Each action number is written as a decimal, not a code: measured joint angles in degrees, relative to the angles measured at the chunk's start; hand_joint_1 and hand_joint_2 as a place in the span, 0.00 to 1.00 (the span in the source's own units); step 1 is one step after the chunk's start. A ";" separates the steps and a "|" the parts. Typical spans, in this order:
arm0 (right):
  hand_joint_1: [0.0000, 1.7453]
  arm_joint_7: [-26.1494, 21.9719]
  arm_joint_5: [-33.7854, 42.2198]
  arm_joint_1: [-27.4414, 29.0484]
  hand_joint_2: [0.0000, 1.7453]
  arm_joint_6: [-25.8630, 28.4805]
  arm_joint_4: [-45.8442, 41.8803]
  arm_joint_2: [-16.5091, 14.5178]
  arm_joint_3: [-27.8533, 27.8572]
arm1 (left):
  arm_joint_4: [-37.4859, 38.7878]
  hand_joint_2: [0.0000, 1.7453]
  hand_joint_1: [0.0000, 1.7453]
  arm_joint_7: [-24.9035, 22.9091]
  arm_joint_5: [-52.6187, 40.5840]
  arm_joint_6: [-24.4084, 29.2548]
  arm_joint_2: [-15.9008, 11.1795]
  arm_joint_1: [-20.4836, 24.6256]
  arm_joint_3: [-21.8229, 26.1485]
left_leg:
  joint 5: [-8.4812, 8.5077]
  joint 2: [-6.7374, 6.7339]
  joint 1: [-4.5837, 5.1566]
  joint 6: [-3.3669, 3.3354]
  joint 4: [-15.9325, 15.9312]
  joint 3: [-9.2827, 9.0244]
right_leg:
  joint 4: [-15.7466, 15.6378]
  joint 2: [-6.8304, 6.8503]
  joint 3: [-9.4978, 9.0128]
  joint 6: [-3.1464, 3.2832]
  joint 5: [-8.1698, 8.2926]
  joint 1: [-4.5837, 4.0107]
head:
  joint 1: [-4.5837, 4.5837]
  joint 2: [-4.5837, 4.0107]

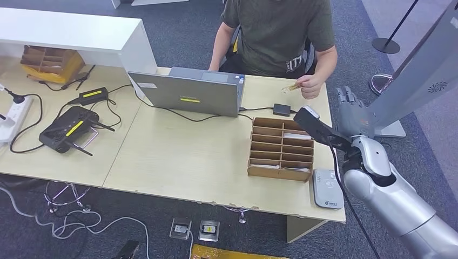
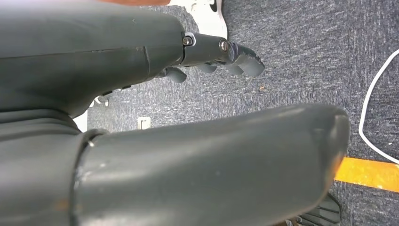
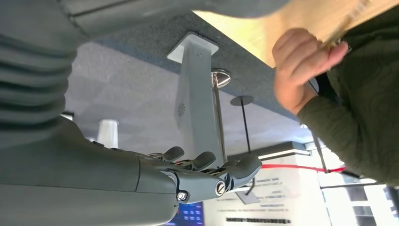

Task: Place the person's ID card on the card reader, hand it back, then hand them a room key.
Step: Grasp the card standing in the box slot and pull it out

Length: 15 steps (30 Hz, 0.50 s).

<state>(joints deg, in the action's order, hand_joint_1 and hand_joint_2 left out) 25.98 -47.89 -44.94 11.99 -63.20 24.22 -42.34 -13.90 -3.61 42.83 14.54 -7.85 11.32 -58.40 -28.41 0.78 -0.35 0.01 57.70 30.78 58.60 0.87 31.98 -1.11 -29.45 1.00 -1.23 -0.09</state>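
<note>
Right hand [image 1: 352,111] raised off bench's [image 1: 178,162] right edge, empty, fingers apart. ID card [image 1: 292,87] pinched in person's hand [image 1: 309,83], over far right bench corner, just left and far of robot hand; long axis roughly left-right. Card reader [image 1: 327,189] near right. Left hand [image 2: 221,59] hangs over floor, empty, fingers loosely curled; right clearly nearer.

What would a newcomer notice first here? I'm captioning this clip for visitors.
The person in the olive shirt across the light wooden desk, holding out a small card. Just right of it, the robot's silver right hand is raised, fingers apart and empty. On the desk left of the hand sits a brown cardboard slotted organiser.
</note>
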 joint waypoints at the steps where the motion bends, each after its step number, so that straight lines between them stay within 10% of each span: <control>1: 0.00 0.47 -0.10 0.89 0.00 0.96 -1.04 0.48 0.26 | 0.00 0.00 0.00 0.00 0.04 0.08 0.00 -0.03 0.00 | 0.00 0.00 0.00 0.00 0.00 0.00 | 0.00 0.00 0.00 0.00 0.00 0.00 | 0.01 0.00; 8: 0.00 5.71 -5.50 7.75 0.00 0.56 -11.84 4.74 0.69 | 0.02 0.00 0.00 0.14 0.90 0.98 -0.08 -0.70 0.01 | -0.03 -0.02 0.00 -0.01 -0.01 0.00 | -0.05 -0.05 0.00 0.00 0.00 0.00 | 0.00 0.00; 12: 0.00 7.81 -3.15 12.40 1.00 -1.75 -18.42 6.94 0.85 | 0.02 0.00 0.00 0.92 1.77 1.21 -0.30 -1.39 0.02 | -0.04 -0.02 0.00 0.00 -0.01 0.00 | -0.05 -0.05 -0.01 0.00 0.00 0.00 | 0.01 0.00; 15: 0.00 8.00 -2.91 15.92 1.00 -1.73 -22.35 8.20 0.97 | 0.02 0.00 0.00 1.44 2.29 1.49 -0.45 -1.85 0.02 | -0.04 -0.02 -0.01 0.00 -0.02 0.00 | -0.05 -0.05 -0.01 0.00 0.00 -0.01 | 0.00 0.00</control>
<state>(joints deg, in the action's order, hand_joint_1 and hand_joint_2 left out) 33.98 -50.80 -29.02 10.27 -85.55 32.43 -41.37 -13.88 -2.17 45.12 16.03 -8.29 9.47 -58.38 -28.45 0.76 -0.35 0.01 57.68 30.78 58.54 0.82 31.97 -1.10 -29.45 1.00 -1.23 -0.09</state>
